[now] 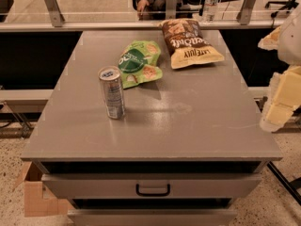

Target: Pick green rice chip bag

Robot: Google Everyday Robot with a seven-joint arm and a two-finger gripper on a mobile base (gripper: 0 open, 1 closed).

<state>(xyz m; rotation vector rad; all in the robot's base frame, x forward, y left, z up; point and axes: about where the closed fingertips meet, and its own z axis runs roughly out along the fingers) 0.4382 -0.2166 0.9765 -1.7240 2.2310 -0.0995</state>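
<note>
The green rice chip bag (pixel 139 62) lies flat on the grey table top (pixel 197 121), left of centre towards the back. It is crinkled and light green, with a dark green round logo and pale chip pictures. My gripper (pixel 280 102) shows as pale yellow-white blurred parts at the right edge of the view, beside the table's right edge. It is far to the right of the bag and is not touching it.
A larger brown-and-yellow chip bag (pixel 189 44) lies at the back, right of the green bag. An upright silver-blue can (pixel 112 93) stands just in front-left of the green bag. Drawers with a black handle (pixel 153 189) are below. A cardboard box (pixel 35 194) sits on the floor at left.
</note>
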